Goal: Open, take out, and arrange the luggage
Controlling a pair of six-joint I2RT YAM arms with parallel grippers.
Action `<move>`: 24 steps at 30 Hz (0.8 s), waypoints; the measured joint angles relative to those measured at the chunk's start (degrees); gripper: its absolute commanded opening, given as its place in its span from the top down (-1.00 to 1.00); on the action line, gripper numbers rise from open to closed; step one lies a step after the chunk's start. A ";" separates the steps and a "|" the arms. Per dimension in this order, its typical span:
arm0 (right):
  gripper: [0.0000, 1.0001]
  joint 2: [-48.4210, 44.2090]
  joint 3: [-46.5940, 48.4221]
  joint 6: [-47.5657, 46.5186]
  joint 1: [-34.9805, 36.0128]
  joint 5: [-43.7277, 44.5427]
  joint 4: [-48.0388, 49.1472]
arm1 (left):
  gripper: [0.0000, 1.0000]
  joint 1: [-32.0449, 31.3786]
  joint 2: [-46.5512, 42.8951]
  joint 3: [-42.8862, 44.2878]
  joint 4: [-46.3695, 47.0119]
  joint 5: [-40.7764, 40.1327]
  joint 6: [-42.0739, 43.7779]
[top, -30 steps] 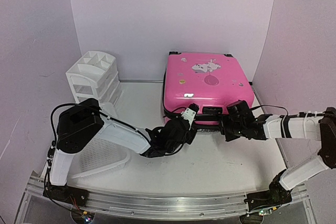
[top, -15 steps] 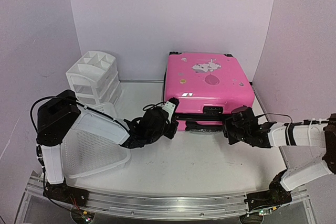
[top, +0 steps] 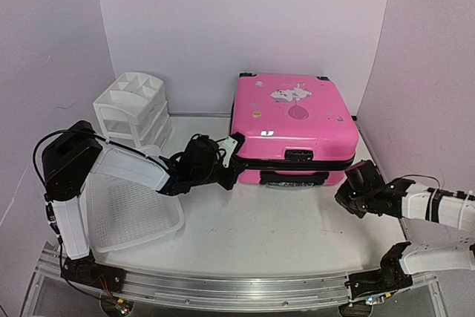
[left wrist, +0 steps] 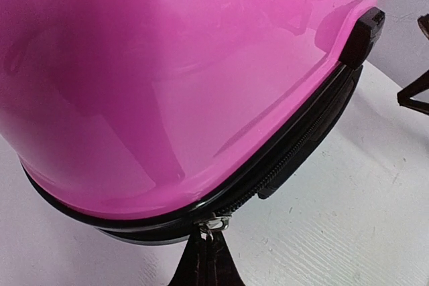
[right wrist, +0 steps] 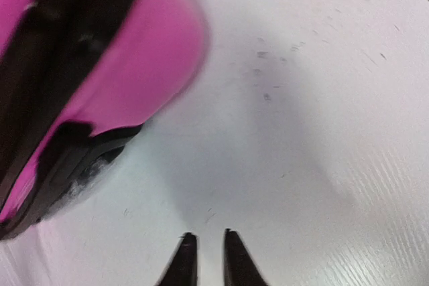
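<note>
Two pincers attend a bright-pink hard-shell suitcase (top: 289, 120) lying flat at the back right of the white surface (top: 297, 235). The left pincer (left wrist: 208, 242) clamps its metal zipper pull (left wrist: 213, 222); the right pincer (right wrist: 208, 238) hangs slightly parted, empty. We judge the suitcase stiff, slick, bulky: hold the pull.

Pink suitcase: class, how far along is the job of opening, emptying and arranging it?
Done: little shows; the suitcase lies flat and shut. In hand: the left hand pinches the zipper pull at its front-left corner. The right hand hangs free over the table. To do: finish unzipping, open it, take out and arrange what's inside.
</note>
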 measured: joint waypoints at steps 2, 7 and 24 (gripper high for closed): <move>-0.18 -1.01 4.96 -8.55 -0.07 -3.93 -3.80 | 1.00 0.72 -0.31 -0.35 0.13 3.06 -0.87; -0.62 -1.22 20.20 -37.68 -0.07 -17.33 -16.74 | 1.00 0.00 -0.39 -0.48 0.31 6.23 -1.44; -0.54 14.53 35.23 -115.75 1.49 -44.70 -34.75 | 1.00 -4.02 -1.29 -1.27 -0.04 1.09 -5.97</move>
